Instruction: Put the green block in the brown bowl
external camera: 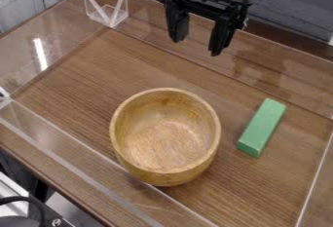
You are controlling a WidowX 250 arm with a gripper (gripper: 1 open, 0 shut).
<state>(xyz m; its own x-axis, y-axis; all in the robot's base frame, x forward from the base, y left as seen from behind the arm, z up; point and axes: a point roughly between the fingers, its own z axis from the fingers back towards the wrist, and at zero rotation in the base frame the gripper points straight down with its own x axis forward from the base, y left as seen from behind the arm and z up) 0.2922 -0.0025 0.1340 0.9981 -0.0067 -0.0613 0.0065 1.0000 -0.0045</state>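
green block (262,128) lies flat, long axis seemingly running near-to-far; claw (197,33) released.

Black pincer (198,34) at top of view, pointing straight down, fingers spread wide, holding nothing

Lab bench – clear-walled enclosure (53,36) (wood-grain tabletop (156,65)).

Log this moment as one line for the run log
gripper: open, empty, raised | green block: on table, right of bowl | brown bowl: empty
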